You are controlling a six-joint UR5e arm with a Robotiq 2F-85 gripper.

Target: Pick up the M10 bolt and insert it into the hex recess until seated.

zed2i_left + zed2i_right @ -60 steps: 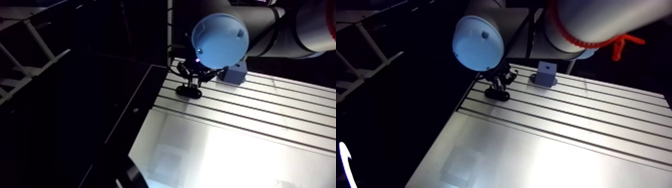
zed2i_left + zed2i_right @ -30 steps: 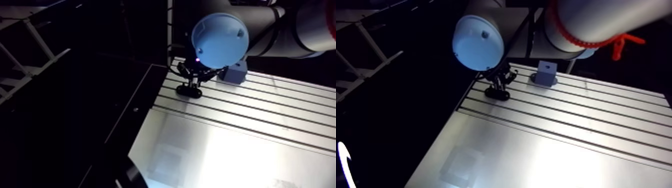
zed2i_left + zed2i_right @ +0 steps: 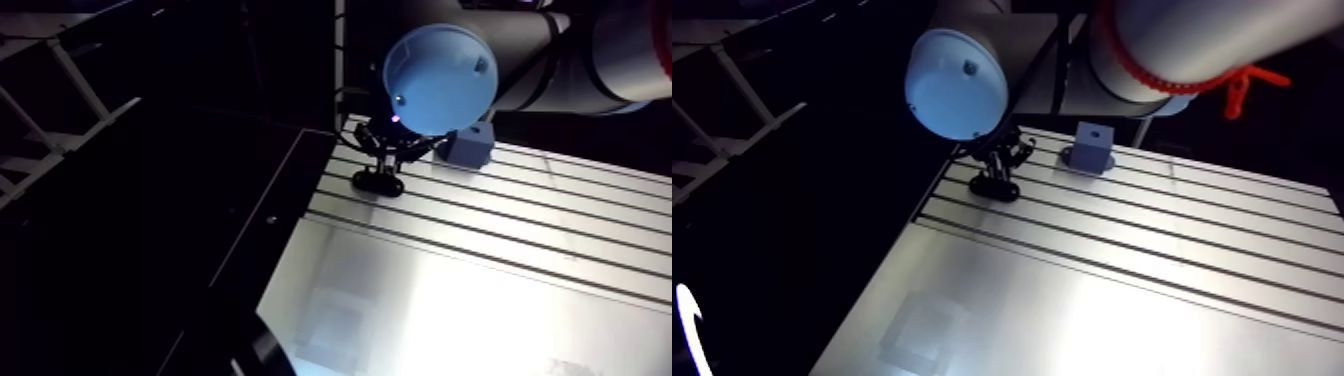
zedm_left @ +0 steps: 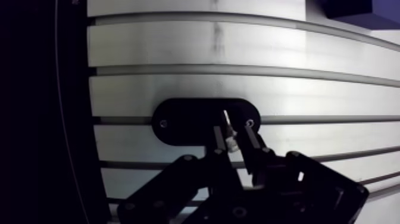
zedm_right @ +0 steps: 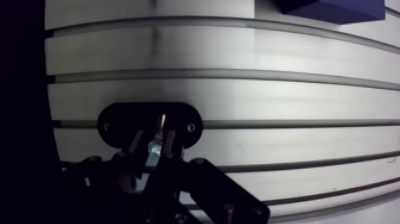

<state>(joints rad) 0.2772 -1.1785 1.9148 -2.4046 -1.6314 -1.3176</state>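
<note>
the gripper (image 4: 234, 143) was clamped on the m10 bolt (image 4: 228, 126), whose tip was over the black oval plate (image 4: 184, 122) on the slotted aluminium table (image 4: 178, 89). in the arm view a blue block (image 3: 1091, 146) stood upper centre, near them.

Probably a lab: slotted aluminium table (image 3: 1122, 300), robot arm (image 3: 957, 85).

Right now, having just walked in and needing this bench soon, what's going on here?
The robot arm's hand is shut on a small bolt and holds it over a black oval plate that lies on the slotted table, near the table's edge. The bolt's tip is right at the plate, but the pictures do not show whether it has gone into any hole. A blue block stands further back on the table, apart from the hand.
</note>
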